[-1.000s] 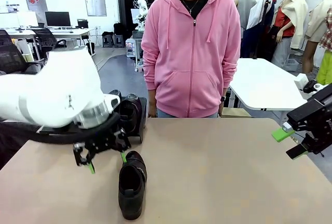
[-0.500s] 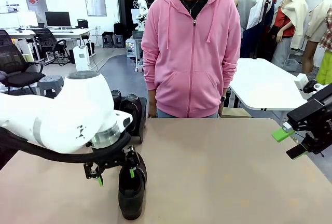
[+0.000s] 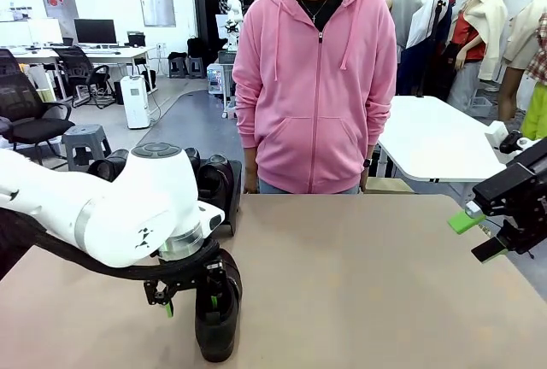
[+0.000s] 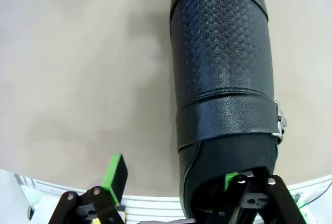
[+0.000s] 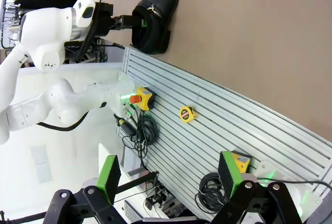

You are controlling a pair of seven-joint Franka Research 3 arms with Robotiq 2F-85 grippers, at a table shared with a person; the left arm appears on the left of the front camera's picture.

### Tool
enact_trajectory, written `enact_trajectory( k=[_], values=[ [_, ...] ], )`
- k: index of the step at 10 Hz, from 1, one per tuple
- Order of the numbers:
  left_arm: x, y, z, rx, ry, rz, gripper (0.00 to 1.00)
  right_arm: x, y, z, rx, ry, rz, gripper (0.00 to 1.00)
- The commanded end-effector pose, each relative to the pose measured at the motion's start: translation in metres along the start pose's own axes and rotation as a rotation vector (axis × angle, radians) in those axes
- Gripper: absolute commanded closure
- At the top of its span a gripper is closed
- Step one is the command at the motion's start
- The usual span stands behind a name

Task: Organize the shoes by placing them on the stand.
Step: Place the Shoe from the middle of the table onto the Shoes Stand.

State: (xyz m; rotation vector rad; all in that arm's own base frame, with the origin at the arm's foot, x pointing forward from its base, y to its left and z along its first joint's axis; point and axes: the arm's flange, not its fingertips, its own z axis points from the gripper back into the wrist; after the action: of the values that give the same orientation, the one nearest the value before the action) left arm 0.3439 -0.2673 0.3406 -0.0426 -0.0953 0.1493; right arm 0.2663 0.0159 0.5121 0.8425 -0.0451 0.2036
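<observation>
- Near the table's [image 3: 359, 284] near edge, a little left of the middle, the left gripper [image 3: 190, 299] straddles one wall of a shoe's [image 3: 219, 305] heel opening: one pad inside, one outside, jaws apart, not yet clamped.
- The shoe's long axis runs from near edge to far edge.
- The stand [image 3: 233, 198] sits at the far-left edge, holding other shoes [image 3: 214, 183].
- The right gripper [image 3: 475, 234] hangs with jaws spread wide and empty off the right edge, well apart.

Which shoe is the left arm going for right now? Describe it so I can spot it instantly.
On the tan table, look at the near left part, in front of the low black stand at the far left edge. A glossy black loafer-style shoe lies there alone, with the left gripper straddling one side of its opening. Unlike the other black shoes, it is off the stand.
</observation>
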Motion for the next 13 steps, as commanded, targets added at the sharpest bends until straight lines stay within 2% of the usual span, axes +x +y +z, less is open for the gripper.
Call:
enact_trajectory(
  k=[1,4,10,11,12,13],
  values=[
    [0.004,-0.003,0.007,0.029,-0.053,0.027,1.0,0.002,0.0,0.002,0.023,-0.006,0.029,0.0],
    [0.006,0.0,0.013,0.028,-0.069,0.028,1.0,0.002,0.0,0.002,0.023,-0.006,0.029,0.0],
    [-0.003,-0.01,0.015,0.038,-0.097,-0.052,1.0,0.002,0.0,0.002,0.023,-0.006,0.029,0.0],
    [-0.006,-0.007,0.027,0.051,-0.097,-0.08,1.0,0.002,0.0,0.002,0.023,-0.006,0.029,0.0],
    [-0.015,-0.001,0.051,0.077,-0.017,-0.174,1.0,0.002,0.0,0.002,0.023,-0.006,0.029,0.0],
    [-0.027,0.011,0.082,0.038,-0.016,-0.249,1.0,0.002,0.0,0.002,0.023,-0.006,0.029,0.0]
  ],
)
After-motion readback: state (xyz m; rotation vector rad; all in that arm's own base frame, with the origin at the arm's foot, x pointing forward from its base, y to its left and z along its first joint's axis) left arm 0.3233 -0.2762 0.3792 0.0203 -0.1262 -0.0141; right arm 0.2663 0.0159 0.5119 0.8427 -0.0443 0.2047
